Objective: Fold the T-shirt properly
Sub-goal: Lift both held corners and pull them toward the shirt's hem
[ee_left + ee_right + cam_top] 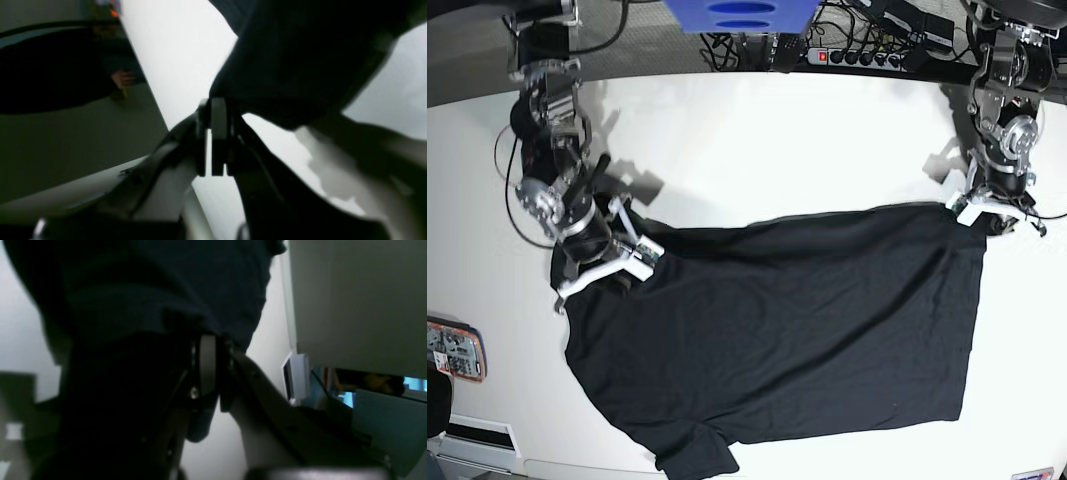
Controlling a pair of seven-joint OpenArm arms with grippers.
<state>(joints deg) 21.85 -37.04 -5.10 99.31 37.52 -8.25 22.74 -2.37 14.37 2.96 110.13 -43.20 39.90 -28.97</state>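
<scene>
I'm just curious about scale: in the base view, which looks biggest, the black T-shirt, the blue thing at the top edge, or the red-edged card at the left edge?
1. T-shirt, by far the largest.
2. Blue thing, cut off by the frame, so only its visible part counts.
3. Red-edged card, smallest, also partly cut off.

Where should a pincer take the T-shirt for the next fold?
Both pincers, left and right, are already shut on the far corners of the T-shirt. Probably best to keep that side edge: it is stretched nearly straight between them, so it can be carried toward the near side, where a sleeve lies bunched.
</scene>
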